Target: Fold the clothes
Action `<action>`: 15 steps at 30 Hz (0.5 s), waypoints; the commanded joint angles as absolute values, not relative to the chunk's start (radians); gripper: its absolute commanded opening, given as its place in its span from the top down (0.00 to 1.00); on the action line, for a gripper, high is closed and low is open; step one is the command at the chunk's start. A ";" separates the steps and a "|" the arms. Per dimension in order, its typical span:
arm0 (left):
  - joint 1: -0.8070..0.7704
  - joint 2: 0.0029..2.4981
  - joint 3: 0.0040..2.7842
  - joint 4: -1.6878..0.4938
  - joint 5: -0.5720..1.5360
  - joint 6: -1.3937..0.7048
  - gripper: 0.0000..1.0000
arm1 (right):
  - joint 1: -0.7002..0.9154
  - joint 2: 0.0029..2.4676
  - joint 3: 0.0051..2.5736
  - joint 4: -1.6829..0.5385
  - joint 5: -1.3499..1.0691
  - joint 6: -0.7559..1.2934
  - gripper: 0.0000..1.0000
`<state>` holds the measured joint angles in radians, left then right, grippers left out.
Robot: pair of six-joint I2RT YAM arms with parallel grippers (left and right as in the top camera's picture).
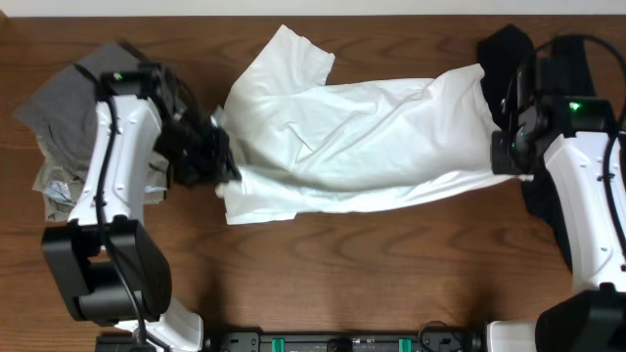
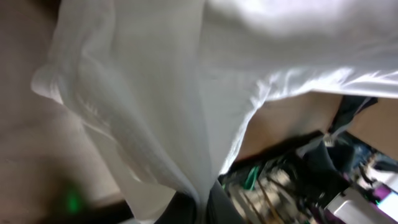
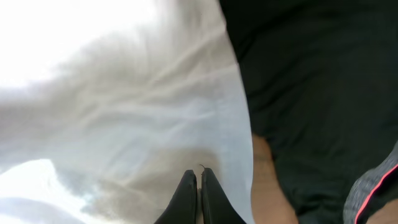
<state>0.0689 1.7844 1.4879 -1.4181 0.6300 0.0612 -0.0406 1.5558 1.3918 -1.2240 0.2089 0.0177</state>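
White short-sleeved T-shirt [image 1: 362,137] lies stretched out, not yet folded, right fingers [image 3: 185,199] pinched on its edge, left fingers [image 2: 180,213] seemingly gripping too.

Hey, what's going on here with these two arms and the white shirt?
Two robot arms are folding clothes. The left end effector and right end effector each pinch one end of a white T-shirt that lies rumpled across the table, not yet folded. A black garment lies by the right arm, grey clothes by the left.
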 commanded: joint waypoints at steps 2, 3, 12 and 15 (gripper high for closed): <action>0.066 1.775 1.348 -1.412 0.636 0.086 0.94 | -0.047 1.551 1.340 -1.239 0.209 0.040 0.97; 0.066 1.775 1.320 -1.412 0.635 0.086 0.94 | -0.047 1.551 1.327 -1.239 0.209 0.041 0.97; 0.067 1.760 1.251 -1.450 0.564 0.086 0.94 | -0.047 1.551 1.298 -1.248 0.209 0.056 0.99; 0.067 1.736 1.251 -1.439 0.564 0.084 0.94 | -0.047 1.551 1.298 -1.246 0.209 0.056 0.99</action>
